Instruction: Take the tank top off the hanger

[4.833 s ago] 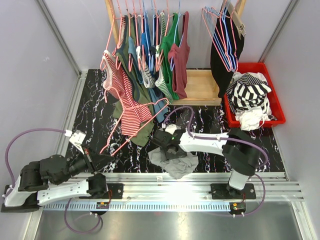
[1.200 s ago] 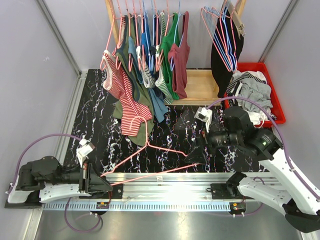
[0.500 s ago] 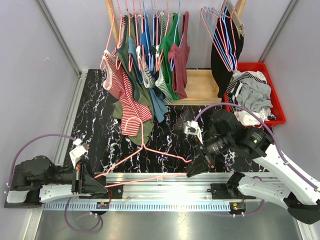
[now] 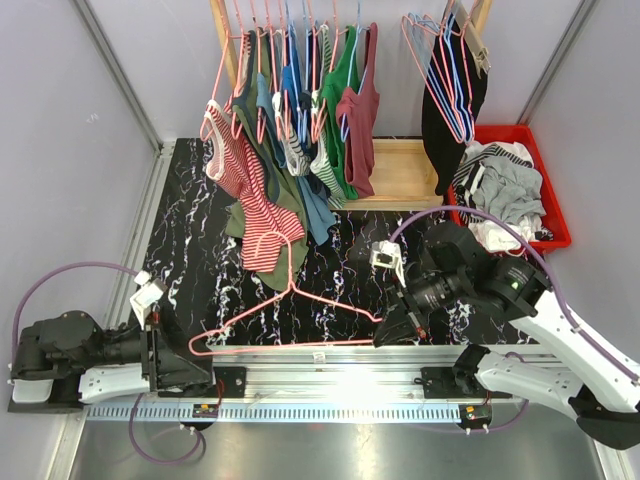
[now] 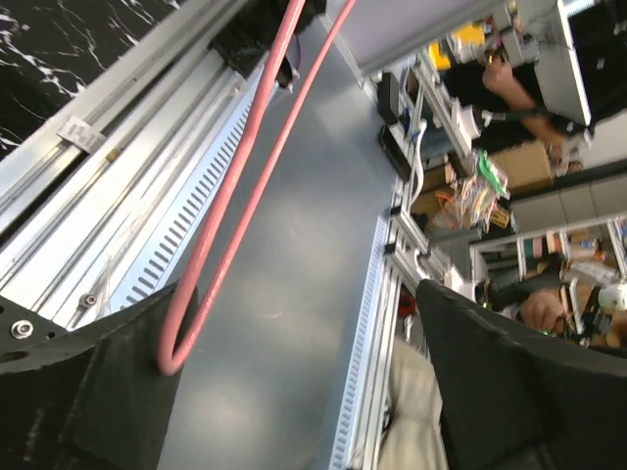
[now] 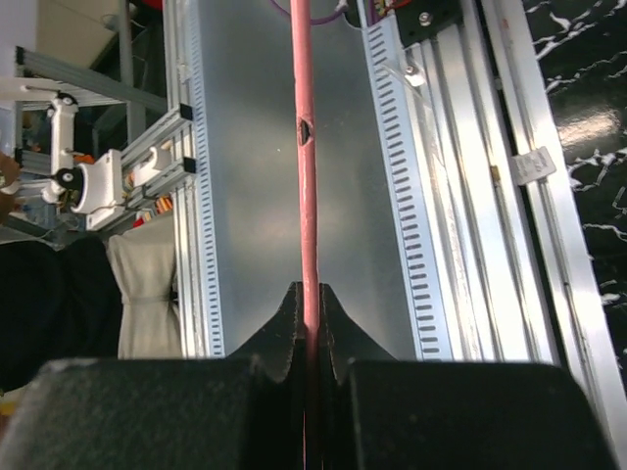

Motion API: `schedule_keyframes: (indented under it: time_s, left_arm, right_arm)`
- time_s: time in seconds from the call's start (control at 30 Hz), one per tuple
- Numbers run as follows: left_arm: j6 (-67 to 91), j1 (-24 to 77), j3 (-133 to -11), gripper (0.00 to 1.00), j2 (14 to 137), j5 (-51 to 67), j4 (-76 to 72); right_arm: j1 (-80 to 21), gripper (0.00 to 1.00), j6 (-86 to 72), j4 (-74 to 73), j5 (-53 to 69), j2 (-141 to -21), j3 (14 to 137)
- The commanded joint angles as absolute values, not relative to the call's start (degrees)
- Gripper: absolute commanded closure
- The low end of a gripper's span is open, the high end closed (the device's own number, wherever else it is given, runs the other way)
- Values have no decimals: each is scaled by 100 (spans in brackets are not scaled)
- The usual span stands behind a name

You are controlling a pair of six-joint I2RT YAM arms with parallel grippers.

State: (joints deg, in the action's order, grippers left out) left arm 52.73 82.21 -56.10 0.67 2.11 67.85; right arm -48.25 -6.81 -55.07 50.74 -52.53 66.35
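Bare pink hanger [image 4: 291, 290] is held up over black marbled tabletop [image 4: 190, 230], lower centre. Its right end is pinched by right gripper [image 4: 385, 332]; left gripper [image 5: 294, 323] is spread wide. Gray tank top [image 4: 510, 185] is heaped in red bin [image 4: 515, 132], right.

A pink wire hanger [image 4: 291, 287] is held in the air over the near middle of the black marbled table [image 4: 190, 240]. Hanging garments [image 4: 300, 120] on a wooden rack [image 4: 400, 170] crowd the back, and a red plastic bin [image 4: 505, 131] fills the far right corner. The table's left strip is open.
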Motion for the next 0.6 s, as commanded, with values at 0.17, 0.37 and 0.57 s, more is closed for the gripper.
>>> schedule_keyframes:
  time_s: [0.17, 0.37, 0.57]
  left_arm:
    - [5195, 8323, -5854, 1, -888, -1010, 6548]
    - [5063, 8428, -5292, 1, -704, -1196, 6004]
    - [4781, 8455, -4940, 1, -115, -1002, 5335]
  right_arm:
    - [-4860, 100, -966, -5976, 2368, -4501, 7180]
    - [-4860, 100, -1441, -5960, -551, -3526, 7471]
    - [-4860, 100, -1546, -5293, -2424, -3023, 7506]
